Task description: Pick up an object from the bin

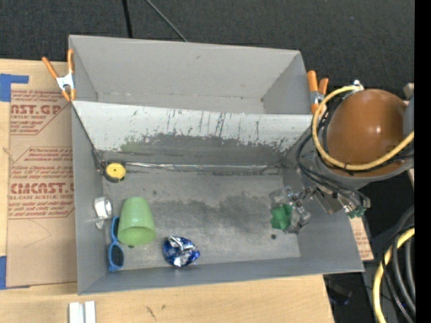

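My gripper [295, 211] is low over the right end of the bin floor, under the arm's orange dome. A small dark green thing [279, 217] lies right against its left side, close to the bin's right wall. Whether it rests on the floor or is gripped cannot be told from this view.
At the left end of the bin lie a light green cup [137, 221] on its side, blue sunglasses [114, 249], a small silver-white thing [102, 208] and a yellow round thing [115, 172]. A crumpled blue and white wrapper [180, 251] sits near the front wall.
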`<state>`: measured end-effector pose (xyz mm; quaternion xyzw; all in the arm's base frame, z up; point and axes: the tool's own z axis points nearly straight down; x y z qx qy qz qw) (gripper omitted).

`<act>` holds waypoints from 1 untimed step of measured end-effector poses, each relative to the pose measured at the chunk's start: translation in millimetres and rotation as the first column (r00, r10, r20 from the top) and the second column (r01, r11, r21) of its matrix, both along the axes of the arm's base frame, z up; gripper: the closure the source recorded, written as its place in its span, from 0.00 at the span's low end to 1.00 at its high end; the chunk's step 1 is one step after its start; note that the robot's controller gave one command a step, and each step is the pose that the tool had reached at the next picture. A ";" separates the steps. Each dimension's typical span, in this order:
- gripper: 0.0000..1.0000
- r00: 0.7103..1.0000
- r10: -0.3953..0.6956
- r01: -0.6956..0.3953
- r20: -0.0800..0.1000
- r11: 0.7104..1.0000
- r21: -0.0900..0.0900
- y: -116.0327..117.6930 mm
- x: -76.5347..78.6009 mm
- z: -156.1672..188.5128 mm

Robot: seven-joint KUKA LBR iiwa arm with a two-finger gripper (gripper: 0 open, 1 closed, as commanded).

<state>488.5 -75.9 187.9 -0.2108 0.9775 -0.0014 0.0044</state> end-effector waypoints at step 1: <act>1.00 1.000 -0.029 0.029 0.000 1.000 0.000 -3.4 19.5 52.6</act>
